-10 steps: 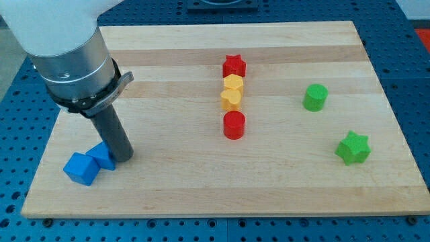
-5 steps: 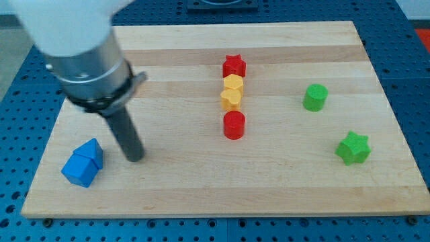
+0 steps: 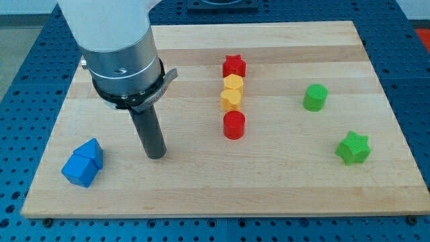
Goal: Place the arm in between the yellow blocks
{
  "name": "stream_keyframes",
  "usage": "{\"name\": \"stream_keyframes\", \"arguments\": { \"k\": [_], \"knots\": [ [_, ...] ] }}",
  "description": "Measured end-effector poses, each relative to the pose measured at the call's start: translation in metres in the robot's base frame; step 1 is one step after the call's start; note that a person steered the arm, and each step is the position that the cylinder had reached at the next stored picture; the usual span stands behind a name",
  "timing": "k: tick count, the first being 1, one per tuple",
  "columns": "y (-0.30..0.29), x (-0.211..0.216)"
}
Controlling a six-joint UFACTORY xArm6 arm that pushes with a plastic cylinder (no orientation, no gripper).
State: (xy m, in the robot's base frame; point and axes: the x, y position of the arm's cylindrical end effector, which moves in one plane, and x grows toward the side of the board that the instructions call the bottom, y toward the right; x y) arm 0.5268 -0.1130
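Tip (image 3: 156, 156) right of blue blocks (image 3: 82, 163) | left of yellow blocks (image 3: 231, 92) | no claw

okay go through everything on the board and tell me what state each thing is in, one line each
My tip: on the bare board, touching no block, left of the column.
Blue blocks: two, pressed together, left of my tip.
Red star: top of the column, against the upper yellow block.
Yellow blocks: two, touching, nothing between them.
Red cylinder: upright, below the yellow blocks.
Green cylinder: upright, alone.
Green star: alone.
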Motion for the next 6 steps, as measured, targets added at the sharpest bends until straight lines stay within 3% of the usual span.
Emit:
{"name": "stream_keyframes", "arguments": {
  "k": [6],
  "knots": [
    [0.0000,-0.0044]
  ]
}}
